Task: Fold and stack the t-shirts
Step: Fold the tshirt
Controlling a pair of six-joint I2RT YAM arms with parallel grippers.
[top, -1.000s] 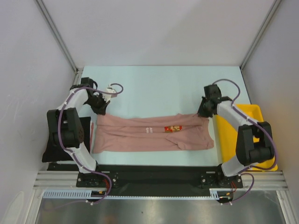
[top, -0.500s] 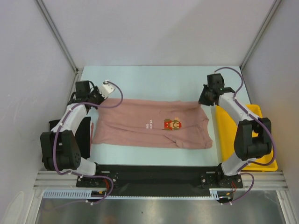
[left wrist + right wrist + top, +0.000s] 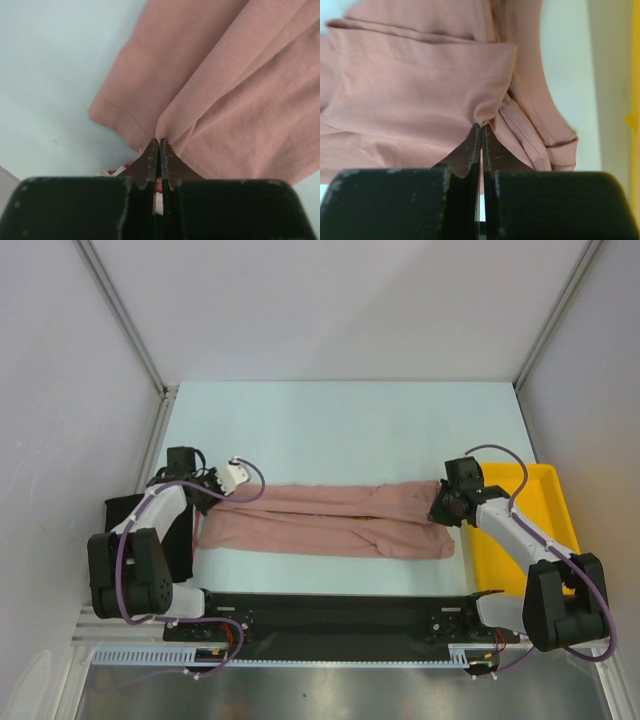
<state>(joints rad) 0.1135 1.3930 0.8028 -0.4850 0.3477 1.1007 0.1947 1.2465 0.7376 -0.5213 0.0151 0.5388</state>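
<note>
Pale table [image 3: 330, 430] bears the pink t-shirt [image 3: 320, 530], a long folded band, left pincer [image 3: 159, 142] and right pincer [image 3: 481, 127] clamping its ends.

Far half: the table [image 3: 340, 430] lies bare from the shirt's far edge to the back wall [image 3: 340, 310]; either arm can pass here.
Middle band: the pink t-shirt [image 3: 320, 530] stretches low and flat across the table; there is room above it.
Left side: the left gripper [image 3: 159, 145] is pinched on the shirt's end, with the black t-shirt [image 3: 182, 545] beside it and the left wall [image 3: 60, 390] near; tight.
Right side: the right gripper [image 3: 481, 129] is clamped on the other end; the yellow tray [image 3: 515, 545] with its raised rim fills the strip up to the right wall [image 3: 600, 370].
Near edge: a narrow strip of table runs between the shirt and the base rail [image 3: 330, 605].
</note>
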